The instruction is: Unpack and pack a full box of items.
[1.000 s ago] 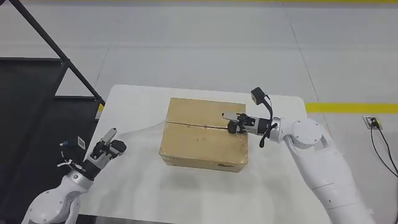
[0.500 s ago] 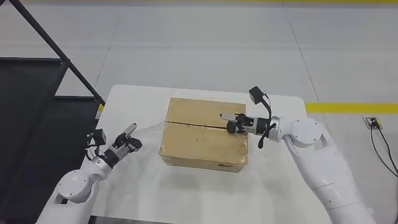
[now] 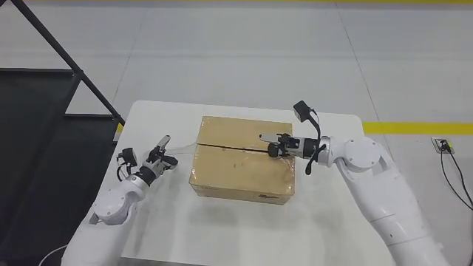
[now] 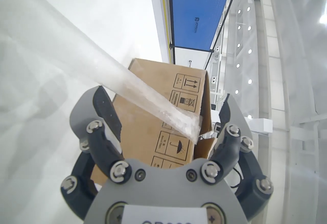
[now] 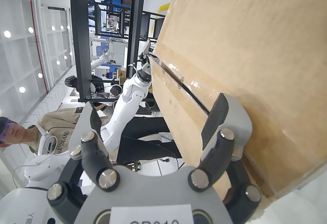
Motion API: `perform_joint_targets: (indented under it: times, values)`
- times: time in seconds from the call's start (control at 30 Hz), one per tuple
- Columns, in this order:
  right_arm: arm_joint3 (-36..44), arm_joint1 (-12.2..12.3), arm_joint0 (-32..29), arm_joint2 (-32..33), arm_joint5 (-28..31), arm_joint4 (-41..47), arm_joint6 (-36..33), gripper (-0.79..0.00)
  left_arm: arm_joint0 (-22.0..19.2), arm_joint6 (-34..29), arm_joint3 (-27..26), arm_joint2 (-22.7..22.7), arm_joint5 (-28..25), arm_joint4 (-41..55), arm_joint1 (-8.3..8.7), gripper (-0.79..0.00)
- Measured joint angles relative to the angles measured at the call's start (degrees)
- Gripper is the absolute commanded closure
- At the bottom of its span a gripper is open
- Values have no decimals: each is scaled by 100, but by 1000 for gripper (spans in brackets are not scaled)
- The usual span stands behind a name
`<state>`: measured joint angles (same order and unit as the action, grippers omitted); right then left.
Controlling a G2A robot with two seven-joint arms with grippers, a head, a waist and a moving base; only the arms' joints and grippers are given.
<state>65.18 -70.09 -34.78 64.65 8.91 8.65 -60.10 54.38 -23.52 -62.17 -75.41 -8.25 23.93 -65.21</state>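
1. The cardboard box sits about mid-table, somewhat nearer the far edge than the near one. Its top flaps are down, and they meet at a seam that runs towards the table's left and right edges.
2. My left gripper hangs over the table just off the box's left end, with its fingers spread wide and pointing at that end.
3. A strip of clear tape is stuck to the box's left end near the seam. From there it slants away past the left gripper, crossing the gap between the open fingers. I cannot see either pad pressing on it.
4. My right gripper is over the box top at the right end of the seam, also open wide. One finger lies against the cardboard right beside the seam, and the other stands off the box.
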Motion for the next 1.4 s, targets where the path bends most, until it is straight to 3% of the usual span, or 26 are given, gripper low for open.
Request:
perform_joint_targets:
  times: [0.2, 0.5, 0.77, 0.97, 1.2, 1.4]
  values:
    - [-39, 1, 21, -40, -13, 19, 19, -785, -163, 73, 113, -45, -325, 82, -41, -785]
    - [-196, -14, 91, -124, -13, 115, -7, -785, 76, 75, -231, -261, -1003, -218, -8, -785]
    - [-278, -21, 142, -181, 32, 154, -20, -785, 259, -226, -285, -179, -656, -420, -7, -785]
    - [-350, -28, 173, -223, 60, 195, -37, -785, -49, -441, 83, -6, -325, -182, -82, -785]
    - [-328, -15, 174, -220, 35, 185, -19, -785, -682, -551, 834, 294, -166, 183, -244, -785]
    - [-196, 8, 133, -195, -57, 143, 9, -785, -1151, -551, 1491, 456, -335, 395, -376, -785]
